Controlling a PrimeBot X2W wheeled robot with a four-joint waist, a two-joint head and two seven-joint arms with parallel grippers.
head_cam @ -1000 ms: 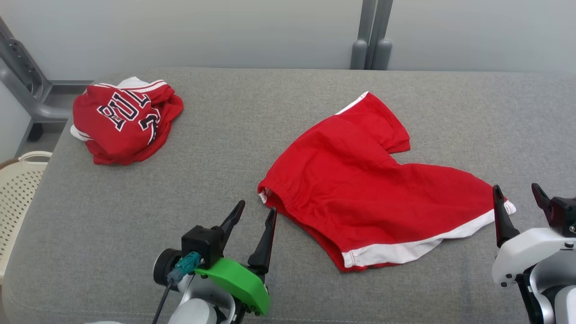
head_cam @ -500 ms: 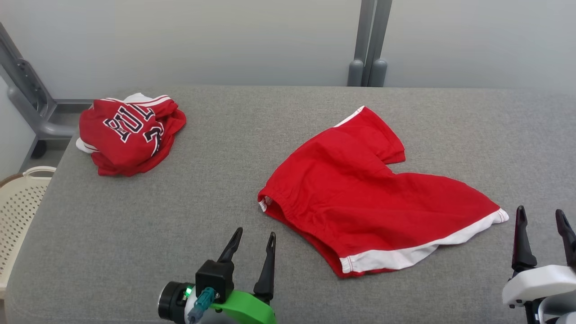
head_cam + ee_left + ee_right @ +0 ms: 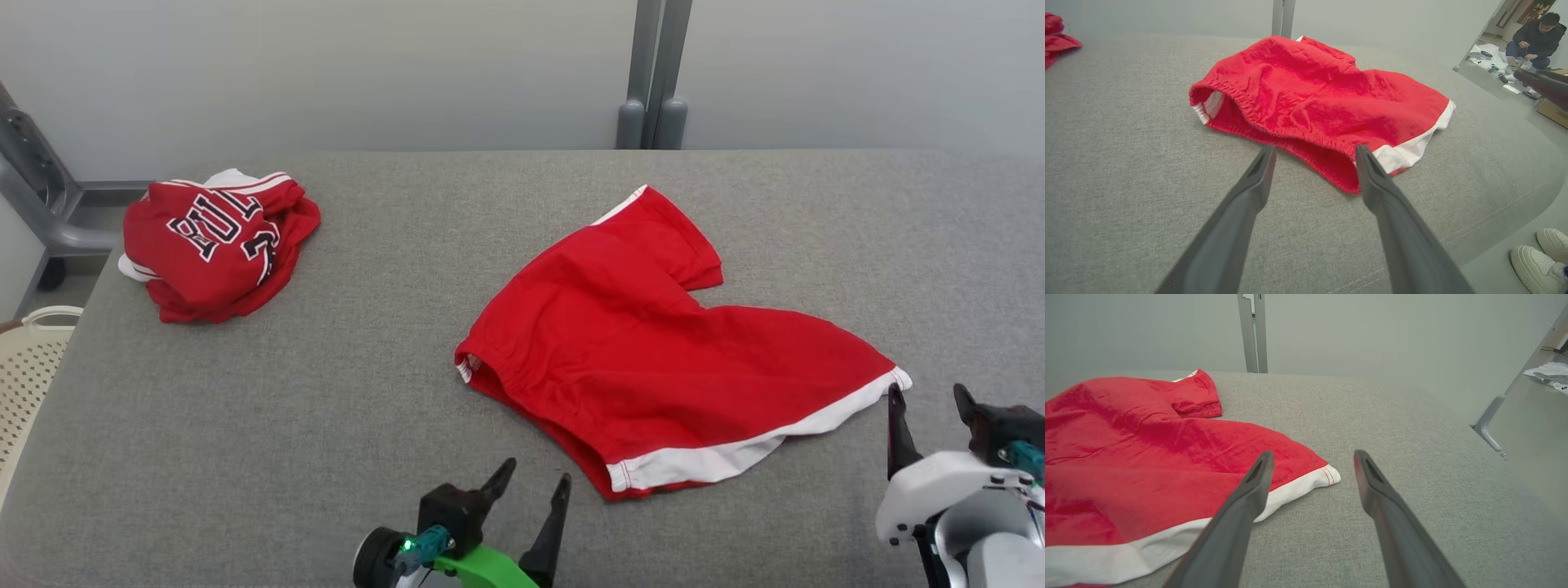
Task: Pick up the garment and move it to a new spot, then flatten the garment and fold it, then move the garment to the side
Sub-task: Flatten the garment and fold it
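The left gripper (image 3: 536, 472) is standing with its two dark fingers spread wide and holding nothing, pointing from the near edge of the grey padded table (image 3: 326, 392) toward the elastic waistband of the red shorts (image 3: 653, 359). In the left wrist view its right finger is lining up with the corner where the waistband meets the white hem band, though whether it is touching the cloth cannot be told. The right gripper (image 3: 928, 392) is likewise gaping and empty, sitting just beside the white-trimmed leg corner at the shorts' right end, its left finger close to that corner. The shorts are lying spread out, a little rumpled, in the middle to right part of the table, one leg reaching toward the far side. Well apart, at the far left corner, a crumpled red jersey (image 3: 212, 245) with dark lettering is resting. A pale perforated basket (image 3: 24, 359) is standing beyond the table's left edge.
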